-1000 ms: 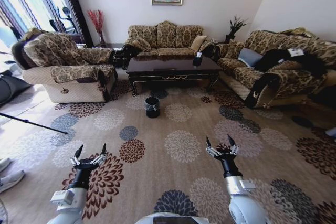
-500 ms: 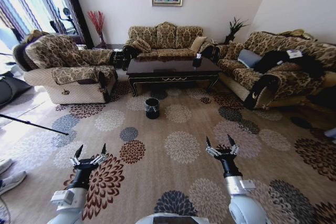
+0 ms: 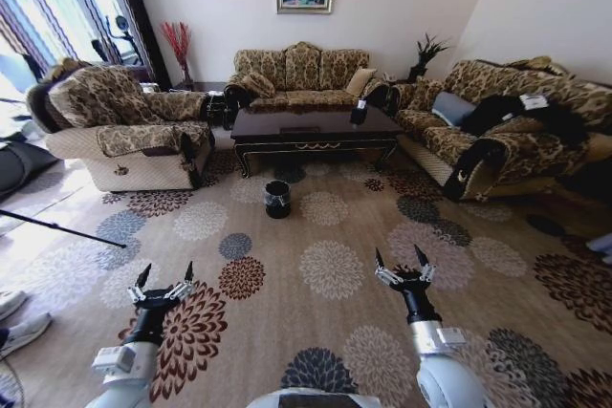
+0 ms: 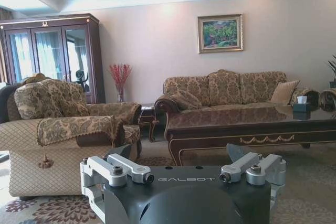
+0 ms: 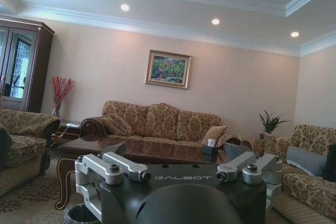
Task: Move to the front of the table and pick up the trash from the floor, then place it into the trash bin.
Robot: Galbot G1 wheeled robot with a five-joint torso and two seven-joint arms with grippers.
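While the trash bin is set on the floor just before the table, both claws are held released, clear of the carpet: left gripper near left, right gripper near right.

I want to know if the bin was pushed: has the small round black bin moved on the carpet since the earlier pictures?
No. The small round black trash bin keeps its place before the dark wooden table; the camera shifted.

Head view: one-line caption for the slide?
Both grippers, left and right, open and empty over the floor, facing the trash bin before the table.
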